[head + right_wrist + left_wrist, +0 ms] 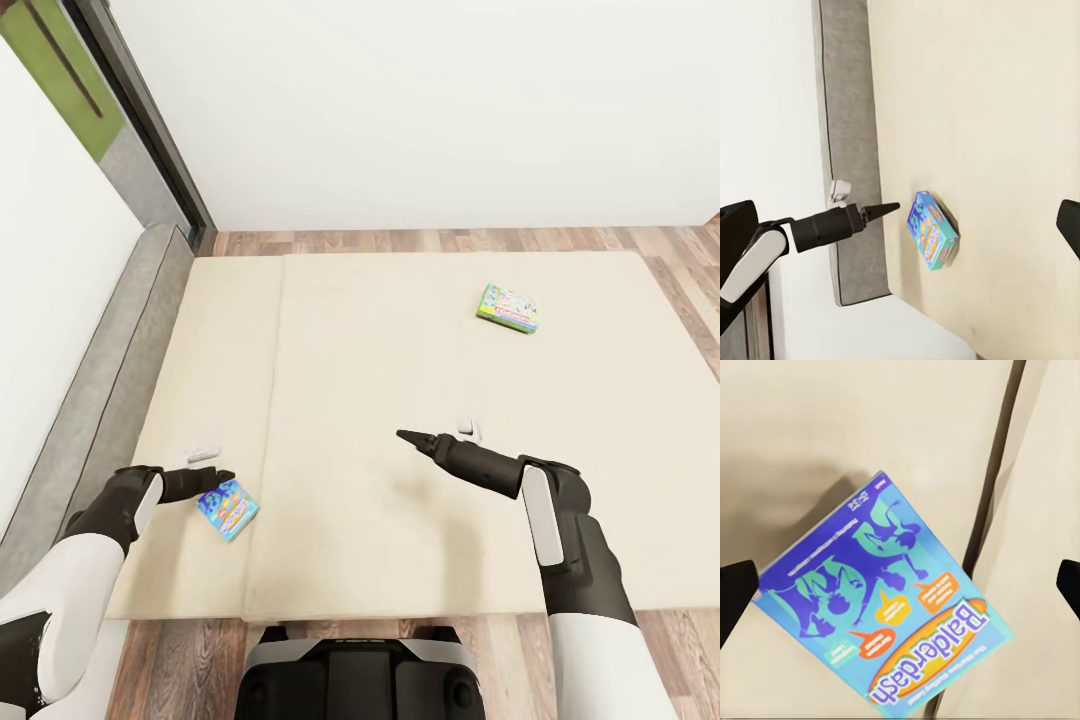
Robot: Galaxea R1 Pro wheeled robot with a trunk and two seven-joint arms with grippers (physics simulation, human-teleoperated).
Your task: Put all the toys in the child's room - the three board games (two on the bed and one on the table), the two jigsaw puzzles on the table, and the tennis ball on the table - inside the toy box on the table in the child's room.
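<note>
Around us even, bright, glare-free render light, our soft arm shadows on the bed (pixel 400 330), mild wide-angle edge stretch.

Left wrist view: blue board game (pixel 889 604) cut off at the frame edge below the left gripper (pixel 900 585); small print illegible. Head view: lettering on the green-edged board game (pixel 508 307), well beyond the right gripper (pixel 412 437), too small to read.

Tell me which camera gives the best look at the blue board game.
The left wrist view: the blue board game is close up, its Balderdash lettering readable, framed by the open left gripper. The head view shows it small on the bed; the right wrist view shows it small, side-on.
</note>
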